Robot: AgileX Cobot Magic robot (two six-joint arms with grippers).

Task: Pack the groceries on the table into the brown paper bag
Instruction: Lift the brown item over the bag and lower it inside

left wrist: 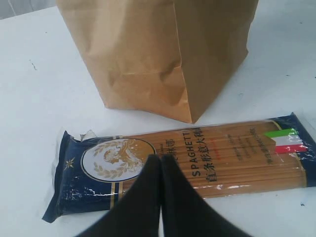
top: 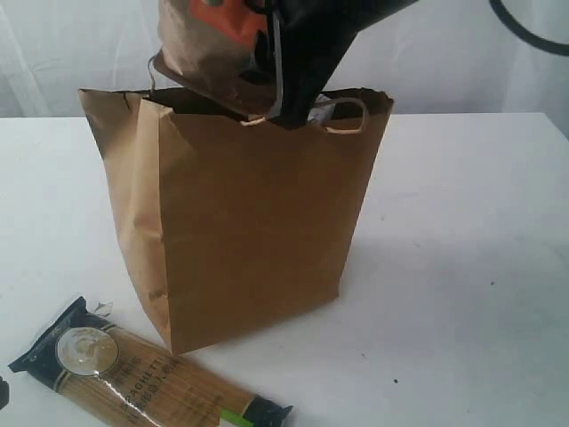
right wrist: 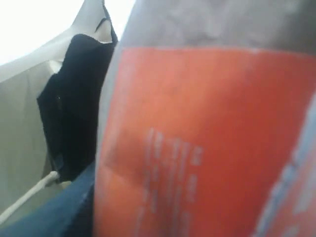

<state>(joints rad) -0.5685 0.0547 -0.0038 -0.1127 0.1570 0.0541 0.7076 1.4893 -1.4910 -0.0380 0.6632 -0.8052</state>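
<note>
Two pincers: the right gripper (top: 283,71), top centre, is clamped on the brown pouch with orange label (top: 209,53) at the mouth of the brown paper bag (top: 249,222). The left gripper (left wrist: 160,168) has its jaws together, empty, by the spaghetti pack (top: 142,378) lying lower left on the table (top: 462,267).

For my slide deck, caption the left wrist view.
Shut left pincer over the spaghetti pack lying on the table beside the brown paper bag.

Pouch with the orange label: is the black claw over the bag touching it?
Touching. In the exterior view the right gripper is clamped on the pouch, holding it in the air over the bag's open top.
</note>
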